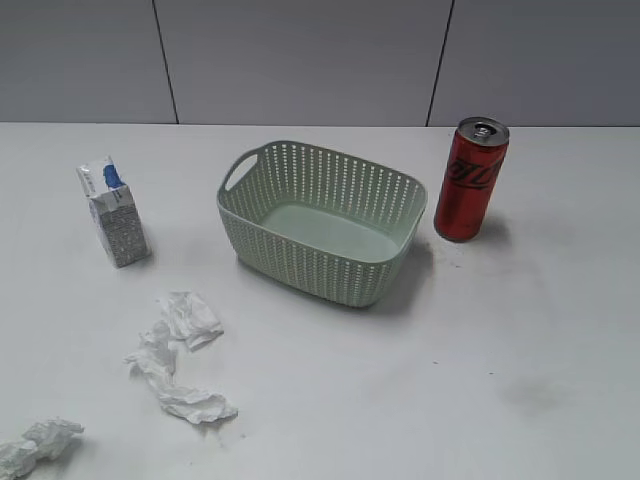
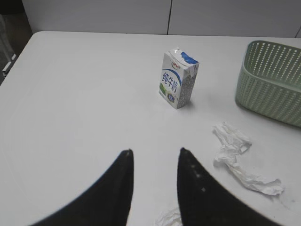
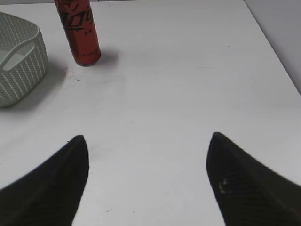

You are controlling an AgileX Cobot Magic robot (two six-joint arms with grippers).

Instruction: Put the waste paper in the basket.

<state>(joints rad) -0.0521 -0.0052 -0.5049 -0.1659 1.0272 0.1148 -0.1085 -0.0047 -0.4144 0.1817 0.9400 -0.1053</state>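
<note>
The sage-green basket (image 1: 322, 222) stands empty at the table's middle; it also shows in the left wrist view (image 2: 272, 82) and the right wrist view (image 3: 19, 59). A twisted white waste paper strip (image 1: 178, 355) lies front left of it, also in the left wrist view (image 2: 237, 157). Another wad (image 1: 38, 445) lies at the front left corner, and a wad (image 2: 170, 217) shows under the left jaws. My left gripper (image 2: 154, 150) is open and empty above the table. My right gripper (image 3: 146, 136) is wide open and empty over bare table. Neither gripper shows in the exterior view.
A small grey-and-white carton with blue print on its top stands left of the basket, also in the left wrist view (image 2: 178, 79). A red soda can (image 1: 471, 180) stands right of the basket, also in the right wrist view (image 3: 79, 30). The table's right edge (image 3: 277, 56) is near.
</note>
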